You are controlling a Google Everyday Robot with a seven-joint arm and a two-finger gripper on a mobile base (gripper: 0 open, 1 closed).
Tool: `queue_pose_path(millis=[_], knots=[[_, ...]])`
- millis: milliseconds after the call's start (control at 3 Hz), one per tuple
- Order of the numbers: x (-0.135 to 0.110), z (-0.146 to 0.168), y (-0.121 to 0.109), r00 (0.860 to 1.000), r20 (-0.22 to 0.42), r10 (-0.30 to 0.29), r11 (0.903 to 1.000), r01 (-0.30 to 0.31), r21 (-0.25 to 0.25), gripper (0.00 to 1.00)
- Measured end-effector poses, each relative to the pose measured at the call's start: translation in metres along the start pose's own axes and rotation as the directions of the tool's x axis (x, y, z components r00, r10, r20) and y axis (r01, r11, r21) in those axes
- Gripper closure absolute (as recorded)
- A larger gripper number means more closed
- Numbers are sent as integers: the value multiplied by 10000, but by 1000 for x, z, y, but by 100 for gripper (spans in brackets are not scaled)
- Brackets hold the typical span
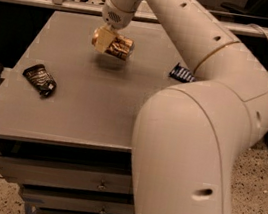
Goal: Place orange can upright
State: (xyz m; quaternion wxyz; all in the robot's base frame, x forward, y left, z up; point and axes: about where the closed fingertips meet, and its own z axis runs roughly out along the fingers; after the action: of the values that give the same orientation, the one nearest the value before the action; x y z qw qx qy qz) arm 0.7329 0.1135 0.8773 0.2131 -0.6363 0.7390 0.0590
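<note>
My gripper [104,39] is over the far side of the counter [88,107], jaws pinching one end of the orange can [120,47], which hangs on its side just clear of the surface. Grasp made, I judge; turning it upright and setting it down remain.

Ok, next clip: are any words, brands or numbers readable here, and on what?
No text can be read.
orange can, held on its side by the gripper over the far part of the table: dark lettering, too blurred.
blue wrapper: white lettering, too blurred.
black snack bag: pale print, too blurred.
</note>
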Motion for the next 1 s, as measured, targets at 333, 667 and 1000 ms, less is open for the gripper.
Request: queue_pose_path(millis=[333, 667, 1000], knots=[[5, -27, 22, 9933, 1140, 214, 9994, -182, -293, 100], [9, -56, 53, 9697, 2413, 375, 9981, -243, -573, 100], [13, -83, 87, 9250, 3725, 752, 9946, -427, -948, 100]])
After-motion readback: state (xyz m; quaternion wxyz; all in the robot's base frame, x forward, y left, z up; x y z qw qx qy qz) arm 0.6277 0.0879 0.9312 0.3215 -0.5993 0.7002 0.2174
